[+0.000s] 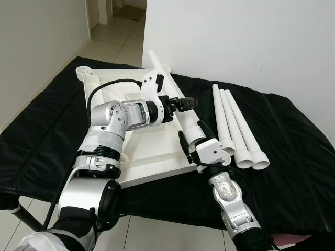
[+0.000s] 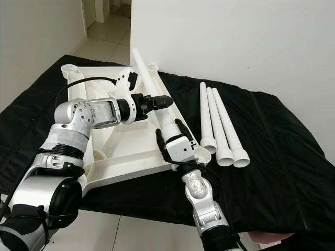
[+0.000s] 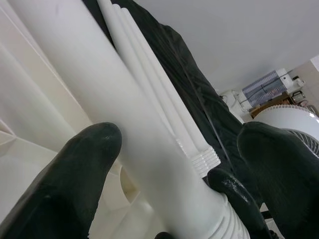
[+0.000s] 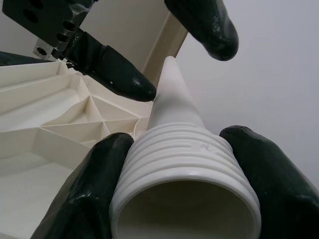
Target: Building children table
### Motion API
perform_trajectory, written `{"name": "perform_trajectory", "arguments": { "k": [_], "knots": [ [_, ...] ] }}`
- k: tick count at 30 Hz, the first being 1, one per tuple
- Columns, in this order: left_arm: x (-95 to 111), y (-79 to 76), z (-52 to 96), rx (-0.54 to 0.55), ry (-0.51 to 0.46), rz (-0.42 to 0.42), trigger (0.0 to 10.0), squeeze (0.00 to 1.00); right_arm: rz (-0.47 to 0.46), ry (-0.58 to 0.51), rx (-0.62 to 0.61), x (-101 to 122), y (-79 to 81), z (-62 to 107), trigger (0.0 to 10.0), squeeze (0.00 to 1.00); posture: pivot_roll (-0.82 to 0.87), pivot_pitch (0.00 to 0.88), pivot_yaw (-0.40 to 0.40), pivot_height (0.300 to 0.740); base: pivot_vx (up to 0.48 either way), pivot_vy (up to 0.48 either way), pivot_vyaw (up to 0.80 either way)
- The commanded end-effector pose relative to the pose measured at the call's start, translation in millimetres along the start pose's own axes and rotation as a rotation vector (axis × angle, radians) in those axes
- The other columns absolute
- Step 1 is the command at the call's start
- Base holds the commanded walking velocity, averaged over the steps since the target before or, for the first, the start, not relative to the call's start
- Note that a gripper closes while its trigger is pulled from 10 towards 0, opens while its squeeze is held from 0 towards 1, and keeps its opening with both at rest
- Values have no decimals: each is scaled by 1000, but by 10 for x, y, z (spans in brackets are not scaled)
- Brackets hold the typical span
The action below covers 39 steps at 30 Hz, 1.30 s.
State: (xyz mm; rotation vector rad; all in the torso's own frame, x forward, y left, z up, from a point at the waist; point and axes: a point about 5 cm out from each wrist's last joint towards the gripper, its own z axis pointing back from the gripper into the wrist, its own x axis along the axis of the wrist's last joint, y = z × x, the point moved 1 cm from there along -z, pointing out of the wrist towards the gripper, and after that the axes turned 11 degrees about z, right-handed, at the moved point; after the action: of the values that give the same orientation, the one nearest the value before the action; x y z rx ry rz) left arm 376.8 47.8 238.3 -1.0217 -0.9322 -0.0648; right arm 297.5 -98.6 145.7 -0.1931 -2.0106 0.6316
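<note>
An upturned white tabletop (image 1: 152, 151) lies on a black cloth (image 1: 293, 157). A long white table leg (image 1: 158, 61) slants across its right edge, threaded end (image 4: 184, 159) toward me. My right gripper (image 1: 196, 135) is shut on that threaded end, a finger pressed on each side. Higher up the leg, my left gripper (image 1: 186, 103) is open around the shaft (image 3: 99, 84); one finger (image 3: 75, 164) lies against it and the other stands apart. Three more white legs (image 1: 235, 125) lie side by side to the right.
A round leg socket (image 1: 84, 72) stands at the tabletop's far left corner. A white wall (image 1: 251, 42) rises close behind the cloth. The cloth's front edge drops to a tiled floor (image 1: 157, 235). A doorway opens at the far left.
</note>
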Motion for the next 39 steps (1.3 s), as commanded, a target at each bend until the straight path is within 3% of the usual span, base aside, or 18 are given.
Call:
{"name": "perform_trajectory", "arguments": {
  "k": [1,17,24,33,34,35,36,37,39],
  "knots": [
    [-27,20,-5,3,21,13,10000,0,24,-28,-25,26,-71,4,10000,0,10,0,-102,740,0,0,0],
    [-83,69,-93,26,43,22,10000,0,4,-96,31,153,71,22,10000,0,3,0,-97,740,0,0,0],
    [21,52,-129,25,3,58,10000,0,-4,-131,76,213,137,81,10000,0,1,0,-97,740,0,0,0],
    [292,133,-23,49,-89,95,10000,0,25,-127,104,178,129,173,10000,0,0,0,-89,740,0,0,0],
    [344,151,5,53,-110,102,8824,0,28,-124,110,170,126,188,10000,0,1,0,-88,740,0,0,0],
    [344,151,5,53,-110,102,8824,0,28,-124,110,170,126,188,10000,0,1,0,-88,740,0,0,0],
    [383,164,26,55,-128,113,3373,0,28,-123,117,164,128,199,10000,0,1,0,-88,740,0,0,0],
    [418,172,43,52,-142,124,0,0,31,-124,122,161,129,209,10000,0,4,0,-89,740,0,0,0],
    [437,176,53,50,-150,132,0,0,32,-124,124,160,129,215,10000,0,4,0,-89,740,0,0,0]
  ]
}}
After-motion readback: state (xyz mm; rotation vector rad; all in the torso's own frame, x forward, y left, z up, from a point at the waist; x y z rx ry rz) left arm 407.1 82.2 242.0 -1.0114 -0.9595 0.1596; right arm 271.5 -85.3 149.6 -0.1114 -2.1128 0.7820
